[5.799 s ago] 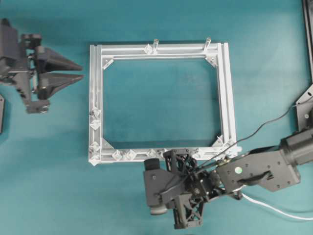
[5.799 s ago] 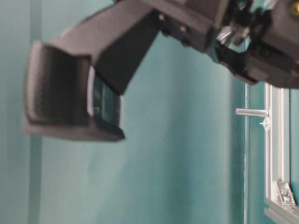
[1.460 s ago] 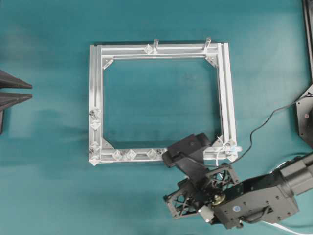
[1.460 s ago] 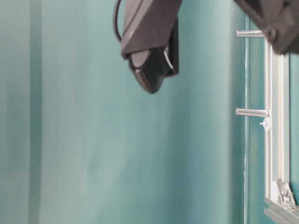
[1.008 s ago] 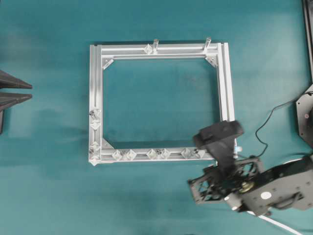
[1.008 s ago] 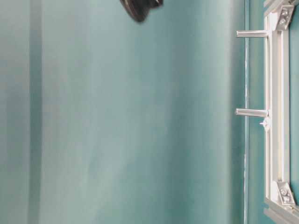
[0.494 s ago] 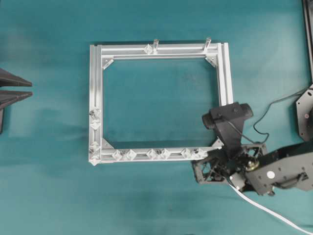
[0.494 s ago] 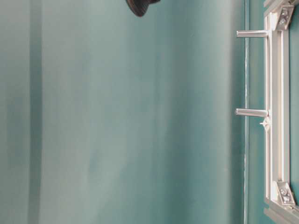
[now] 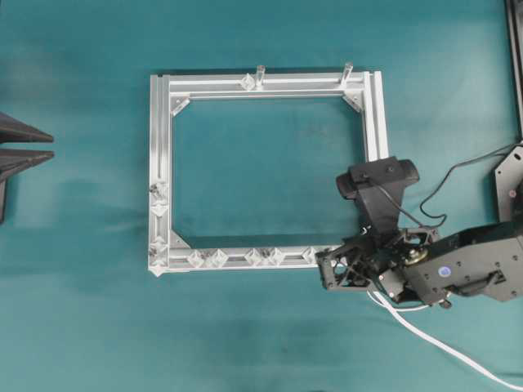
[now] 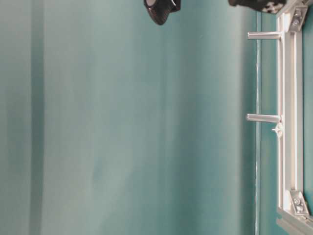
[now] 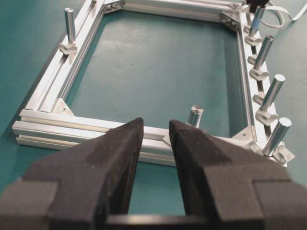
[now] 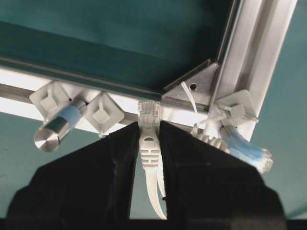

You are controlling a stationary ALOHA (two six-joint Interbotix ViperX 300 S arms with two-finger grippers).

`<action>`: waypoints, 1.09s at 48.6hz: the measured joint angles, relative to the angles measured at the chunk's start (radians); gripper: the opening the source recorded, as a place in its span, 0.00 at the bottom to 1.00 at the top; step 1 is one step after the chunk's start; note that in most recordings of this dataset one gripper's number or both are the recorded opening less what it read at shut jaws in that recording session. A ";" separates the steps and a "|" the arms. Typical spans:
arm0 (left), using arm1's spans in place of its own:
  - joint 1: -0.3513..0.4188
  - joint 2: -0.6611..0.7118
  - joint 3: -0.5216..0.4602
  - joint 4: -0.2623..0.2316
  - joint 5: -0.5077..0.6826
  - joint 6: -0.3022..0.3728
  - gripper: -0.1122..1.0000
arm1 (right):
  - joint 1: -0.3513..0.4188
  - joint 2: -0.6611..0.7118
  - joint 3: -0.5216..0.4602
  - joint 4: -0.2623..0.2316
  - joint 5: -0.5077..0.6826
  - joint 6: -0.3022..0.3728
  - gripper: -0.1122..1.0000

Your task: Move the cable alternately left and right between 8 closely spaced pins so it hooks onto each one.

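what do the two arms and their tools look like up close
Both are matte black. The left tool has two thick, wedge-shaped, rough-textured fingers. The right arm is a boxy black body with a small blue round sticker, an open lattice frame near its tool, and thin black wires looping off it.

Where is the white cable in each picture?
Overhead view: the cable runs from the right gripper toward the bottom-right corner.
Table-level view: not in it.
Left wrist view: a short white stretch at the top-right corner.
Right wrist view: its plug sits centre, pinched between the black fingers.
Shared landmark: the aluminium frame, whose corner bracket is beside the plug.
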 measured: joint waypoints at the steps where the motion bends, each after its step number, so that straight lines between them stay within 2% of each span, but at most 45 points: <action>1: 0.000 0.000 -0.002 0.000 0.002 0.000 0.40 | -0.002 0.000 0.002 0.000 0.000 0.000 0.27; 22: 0.015 0.000 0.000 -0.002 0.002 0.000 0.40 | -0.017 0.000 0.003 -0.002 -0.002 0.000 0.27; 36: 0.025 0.000 0.000 0.000 0.000 0.000 0.40 | -0.080 -0.028 0.018 -0.052 -0.002 -0.011 0.27; 42: 0.028 0.000 0.000 0.000 0.000 0.000 0.40 | -0.124 -0.037 0.028 -0.071 -0.002 -0.040 0.27; 53: 0.029 0.000 0.002 0.000 0.000 0.000 0.40 | -0.195 -0.037 0.032 -0.074 -0.003 -0.120 0.27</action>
